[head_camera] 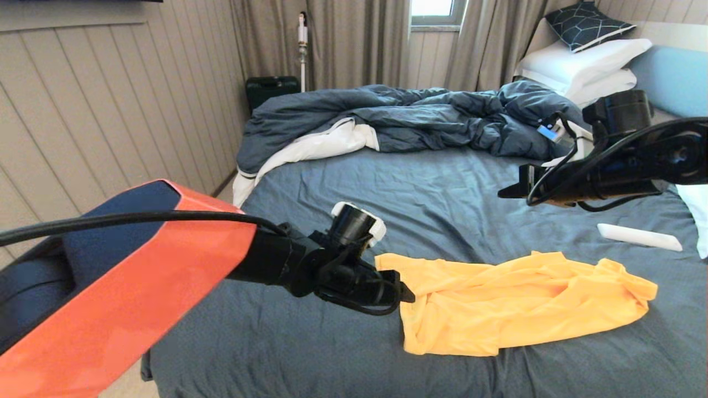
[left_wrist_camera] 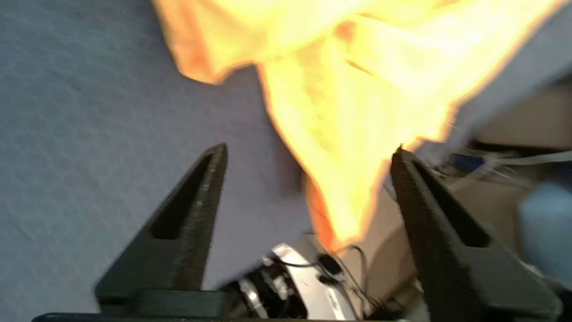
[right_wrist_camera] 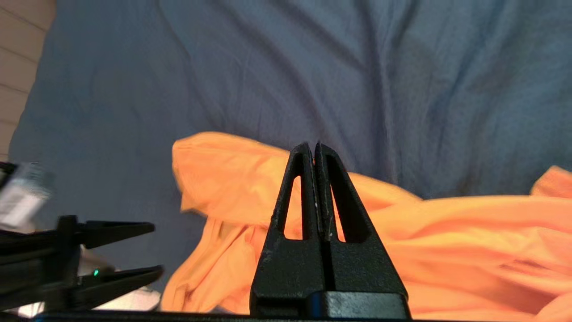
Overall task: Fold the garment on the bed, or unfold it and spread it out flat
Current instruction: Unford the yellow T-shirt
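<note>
Bright yellow garment [head_camera: 514, 304], dk blue-grey bed [head_camera: 442, 193] sheet, white pillows [head_camera: 586, 63], navy geometric-print cushion [head_camera: 586, 25], orange arm shell [head_camera: 138, 287]

Soft daylight; left wrist view overexposed, motion-blurred.

You're looking at the bed [head_camera: 442, 188], its blue-grey sheet filling the frame; the yellow garment [head_camera: 514, 304] lies rumpled at lower right, the duvet [head_camera: 420, 119] heaped across the top (white pillows [head_camera: 586, 69] upper right), a white bar [head_camera: 639, 236] at right
</note>
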`<state>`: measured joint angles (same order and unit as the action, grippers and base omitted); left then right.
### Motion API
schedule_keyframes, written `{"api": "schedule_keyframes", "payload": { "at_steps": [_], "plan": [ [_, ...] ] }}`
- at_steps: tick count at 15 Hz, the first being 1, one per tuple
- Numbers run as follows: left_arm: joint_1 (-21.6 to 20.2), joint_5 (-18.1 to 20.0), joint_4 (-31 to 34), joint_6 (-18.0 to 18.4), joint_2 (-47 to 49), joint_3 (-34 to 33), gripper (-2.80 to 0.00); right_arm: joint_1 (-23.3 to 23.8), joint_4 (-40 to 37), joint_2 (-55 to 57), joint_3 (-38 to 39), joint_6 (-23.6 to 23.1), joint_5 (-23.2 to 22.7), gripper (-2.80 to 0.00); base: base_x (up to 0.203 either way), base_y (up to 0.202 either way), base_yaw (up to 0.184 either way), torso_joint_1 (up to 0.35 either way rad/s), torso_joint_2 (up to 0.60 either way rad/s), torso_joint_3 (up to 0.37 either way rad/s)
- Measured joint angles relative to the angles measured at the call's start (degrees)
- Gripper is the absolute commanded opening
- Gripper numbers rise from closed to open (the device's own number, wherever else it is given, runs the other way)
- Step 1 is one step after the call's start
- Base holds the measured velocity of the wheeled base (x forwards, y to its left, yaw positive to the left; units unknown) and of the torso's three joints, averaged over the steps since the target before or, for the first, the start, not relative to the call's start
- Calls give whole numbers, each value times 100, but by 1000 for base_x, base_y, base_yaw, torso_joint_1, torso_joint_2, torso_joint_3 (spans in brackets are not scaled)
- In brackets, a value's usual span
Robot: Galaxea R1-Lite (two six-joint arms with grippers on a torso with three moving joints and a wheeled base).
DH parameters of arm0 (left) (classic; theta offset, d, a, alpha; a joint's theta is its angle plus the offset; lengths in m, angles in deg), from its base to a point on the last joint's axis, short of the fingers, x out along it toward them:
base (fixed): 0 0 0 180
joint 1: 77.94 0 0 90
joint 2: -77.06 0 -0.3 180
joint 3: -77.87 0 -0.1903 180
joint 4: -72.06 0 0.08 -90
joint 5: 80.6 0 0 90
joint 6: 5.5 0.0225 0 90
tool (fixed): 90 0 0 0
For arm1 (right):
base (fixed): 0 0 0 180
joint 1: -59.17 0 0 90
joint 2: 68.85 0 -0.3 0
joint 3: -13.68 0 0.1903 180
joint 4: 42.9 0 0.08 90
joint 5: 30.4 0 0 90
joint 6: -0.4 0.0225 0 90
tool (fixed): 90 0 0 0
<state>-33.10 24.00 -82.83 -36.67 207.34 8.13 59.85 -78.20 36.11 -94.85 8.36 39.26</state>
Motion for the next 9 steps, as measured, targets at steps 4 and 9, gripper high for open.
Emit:
{"api": "schedule_keyframes", "payload": {
  "at_steps": [4,9],
  "plan": [
    [127,-1037,820,-294,685,1117,0,0,141,-6,41,-6,-31,-280,0,0,0,0,0,0],
    [317,-1301,1832,-857,1247,2319,0,-13,159,16,68,-11,-33,-280,0,0,0,0,0,0]
  ]
}}
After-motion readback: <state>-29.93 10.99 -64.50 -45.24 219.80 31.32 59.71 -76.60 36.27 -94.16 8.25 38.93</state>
